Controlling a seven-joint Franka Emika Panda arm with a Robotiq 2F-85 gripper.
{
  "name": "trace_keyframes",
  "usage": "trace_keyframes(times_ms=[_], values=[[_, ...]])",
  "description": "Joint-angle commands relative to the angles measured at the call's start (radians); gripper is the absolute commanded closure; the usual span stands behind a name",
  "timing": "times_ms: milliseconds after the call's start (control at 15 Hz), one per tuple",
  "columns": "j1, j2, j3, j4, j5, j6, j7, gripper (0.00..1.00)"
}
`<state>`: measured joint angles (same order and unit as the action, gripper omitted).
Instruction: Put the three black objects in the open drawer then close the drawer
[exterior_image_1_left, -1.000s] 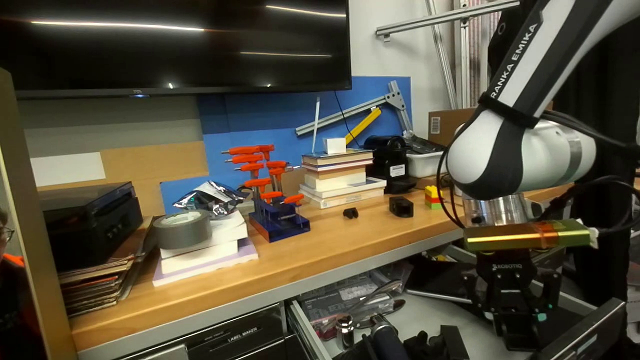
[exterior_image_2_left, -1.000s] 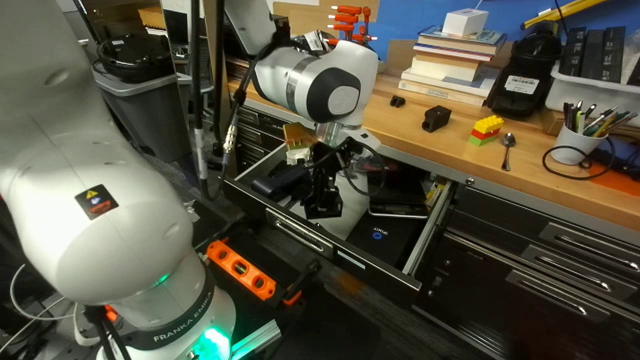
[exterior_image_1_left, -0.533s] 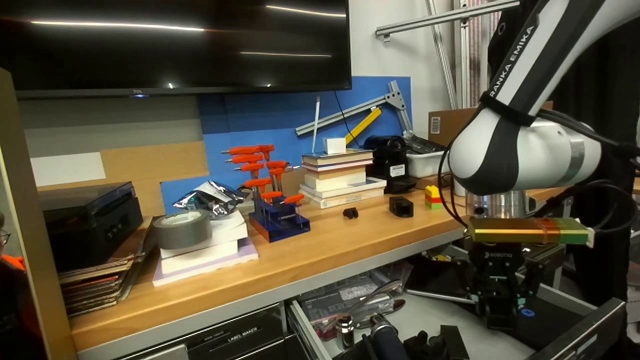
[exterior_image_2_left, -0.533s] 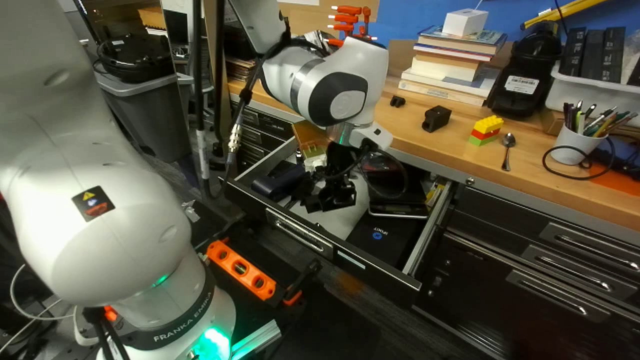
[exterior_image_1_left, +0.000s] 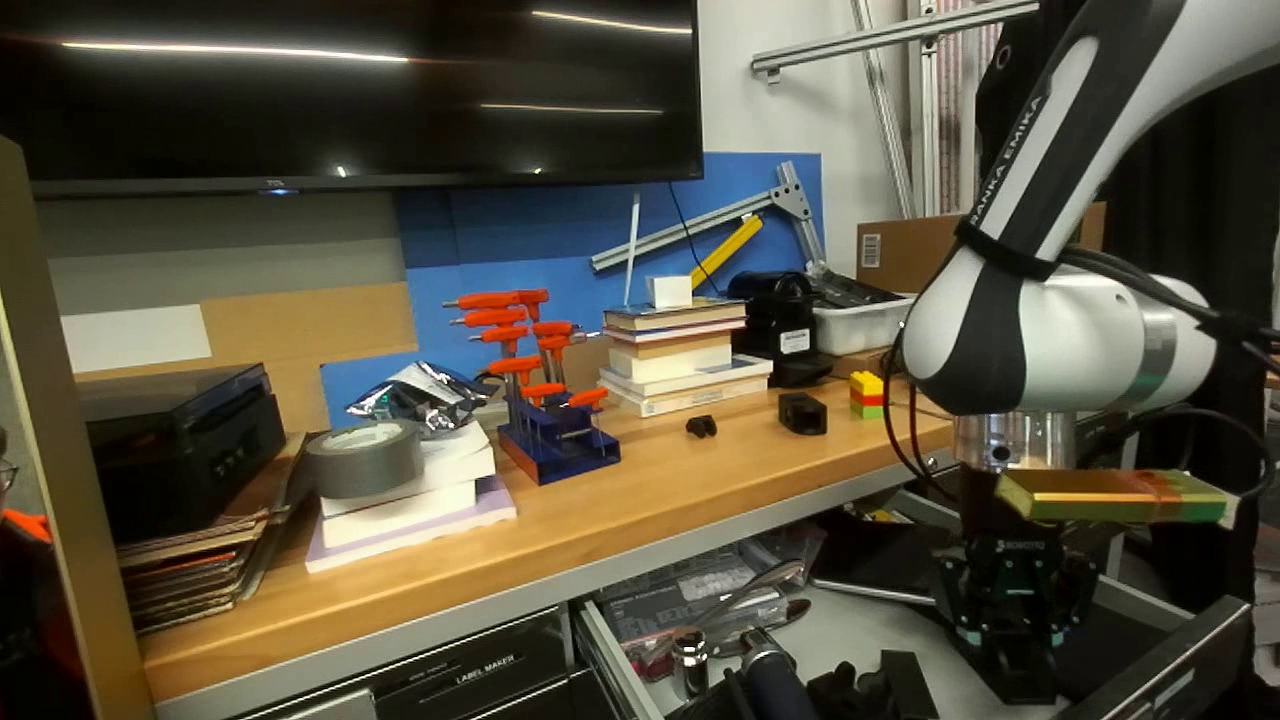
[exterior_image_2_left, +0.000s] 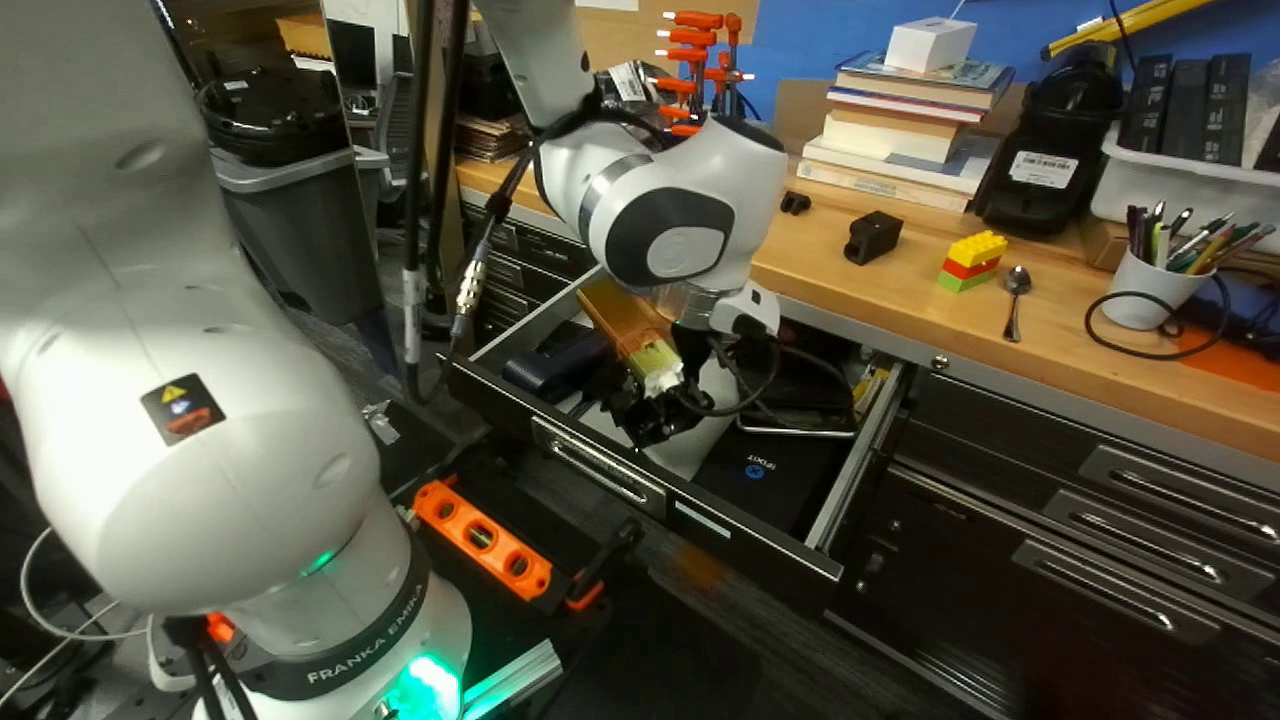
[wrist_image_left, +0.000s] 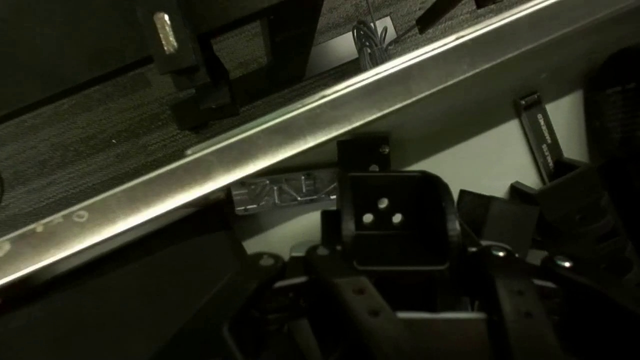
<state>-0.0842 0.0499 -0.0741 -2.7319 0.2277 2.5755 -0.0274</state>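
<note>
Black object (wrist_image_left: 400, 237) in probably "ROBOTIQ"-lettered claw (exterior_image_1_left: 1012, 645)

The surface (exterior_image_1_left: 660, 480) is smooth wood with a soft sheen. The block (exterior_image_2_left: 873, 238) and clip (exterior_image_2_left: 795, 203) look like matt plastic; the bricks (exterior_image_2_left: 972, 262) are glossy plastic, the spoon (exterior_image_2_left: 1016, 288) polished metal. The bracket (wrist_image_left: 400, 240) looks dull with glossier edges, the drawer (wrist_image_left: 280, 145) rimmed in shiny metal. The bag (exterior_image_1_left: 425, 395) looks like crinkled foil.

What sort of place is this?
Likely a robotics lab or workshop: there's a Franka Emika arm, a wooden workbench with red T-handled tools racked on it, and a roll of gray tape.
</note>
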Motion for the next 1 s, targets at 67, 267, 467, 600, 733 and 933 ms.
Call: trace_keyframes(times_ms=[67, 267, 467, 600, 733, 933], values=[[-0.021, 0.066, 0.003, 0.013, 0.029, 0.024, -0.138, 0.74], [-0.033, 0.092, 0.006, 0.024, 0.029, 0.009, -0.153, 0.24], [-0.034, 0.090, 0.006, 0.021, 0.008, 0.006, -0.138, 0.04], [-0.025, 0.063, 0.001, 0.013, -0.018, -0.001, -0.105, 0.00], [-0.008, 0.014, -0.007, 0.005, -0.075, -0.016, -0.043, 0.00], [0.011, -0.092, -0.004, 0.029, -0.165, -0.108, 0.087, 0.00]])
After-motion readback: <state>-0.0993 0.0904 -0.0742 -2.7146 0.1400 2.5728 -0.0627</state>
